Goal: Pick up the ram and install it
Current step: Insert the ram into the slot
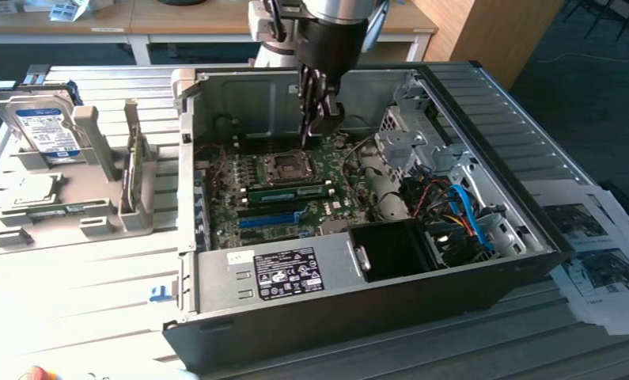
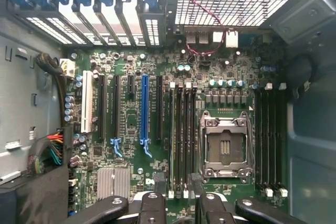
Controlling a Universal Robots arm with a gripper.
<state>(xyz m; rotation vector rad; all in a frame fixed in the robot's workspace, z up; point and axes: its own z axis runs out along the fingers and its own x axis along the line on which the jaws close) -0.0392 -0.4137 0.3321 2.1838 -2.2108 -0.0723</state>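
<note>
A long green ram stick [image 1: 288,192] sits in a slot of the motherboard [image 1: 325,210], just in front of the square processor socket [image 1: 289,165], inside the open computer case [image 1: 525,150]. My gripper [image 1: 320,127] hangs above the board behind the socket, pointing straight down, apart from the stick. In the wrist view my gripper [image 2: 177,184] is open, its dark fingers [image 2: 159,182] straddle one end of the bank of black memory slots [image 2: 181,135], and nothing is held between them. Seen from above, I cannot tell which slot is filled.
To the exterior view's left of the case stands a grey tray [image 1: 82,218] holding a silver hard drive [image 1: 45,127], a square processor chip [image 1: 35,190] and a thin greenish board on edge [image 1: 134,170]. Cables [image 1: 467,214] and a drive cage [image 1: 409,131] crowd the case's right side.
</note>
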